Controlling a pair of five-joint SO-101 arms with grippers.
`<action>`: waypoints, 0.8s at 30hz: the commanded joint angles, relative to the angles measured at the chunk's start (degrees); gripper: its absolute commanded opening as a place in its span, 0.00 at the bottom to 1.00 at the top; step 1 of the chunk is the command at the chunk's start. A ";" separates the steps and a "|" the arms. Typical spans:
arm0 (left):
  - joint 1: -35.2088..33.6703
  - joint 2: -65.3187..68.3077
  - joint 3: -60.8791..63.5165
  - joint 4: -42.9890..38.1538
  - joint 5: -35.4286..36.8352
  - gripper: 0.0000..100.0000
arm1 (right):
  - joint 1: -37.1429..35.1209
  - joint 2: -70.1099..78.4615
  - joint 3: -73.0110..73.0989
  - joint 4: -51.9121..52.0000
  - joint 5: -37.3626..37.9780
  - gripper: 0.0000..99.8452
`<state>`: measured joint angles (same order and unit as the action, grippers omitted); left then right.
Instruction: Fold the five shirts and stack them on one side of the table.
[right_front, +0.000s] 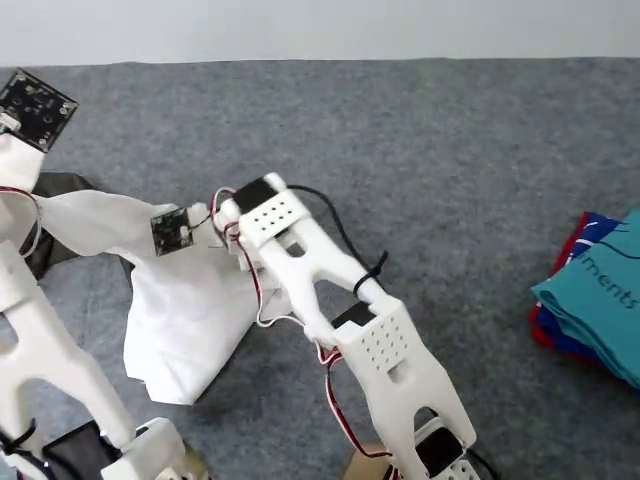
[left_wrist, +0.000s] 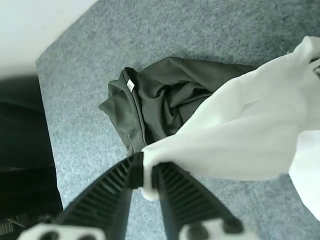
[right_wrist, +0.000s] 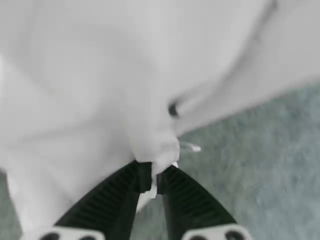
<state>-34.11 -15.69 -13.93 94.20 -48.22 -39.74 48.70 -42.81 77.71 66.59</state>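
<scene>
Left side first: I've got the left gripper (left_wrist: 145, 174) at the left end of the white shirt (right_front: 185, 310). Its jaws are pressed together on a corner of the cloth, pinching it up off the grey table (right_front: 450, 150). From that pinch the white shirt runs as a stretched band toward its right end. The rest of it hangs down and lies crumpled on the table, on the arm-base side of the band.

I see a dark shirt (left_wrist: 160, 100), bunched and unfolded, just beside the white shirt's left end and partly under the lifted cloth. A small light tag shows at its collar. I can't tell whether the two shirts touch.

Middle: the right gripper (right_wrist: 152, 176) is on the white shirt's right end, jaws clamped on a bunched bit of cloth. A small pale tab pokes out of the cloth beside the fingertips. In the high view that arm lies across the white shirt's right edge, with its wrist camera board (right_front: 172, 230) over the cloth.

Right: well to the right of the white shirt sits a stack (right_front: 590, 300) of folded shirts, teal on top, blue and red edges showing beneath. I can't count the layers. There's bare grey table between the stack and the white shirt.
</scene>
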 joint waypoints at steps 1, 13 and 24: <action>-0.09 -0.35 0.04 -1.49 -0.26 0.00 | 2.86 -8.13 -2.11 2.86 0.70 0.01; 2.81 -0.44 -9.27 -1.14 3.43 0.00 | 11.21 -24.13 -2.11 12.00 0.53 0.01; 21.27 -0.44 -32.66 -2.11 17.23 0.00 | 20.09 -45.93 -2.11 12.97 -6.42 0.01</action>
<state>-17.85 -15.60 -40.22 94.20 -33.19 -22.15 11.08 -42.81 90.46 63.43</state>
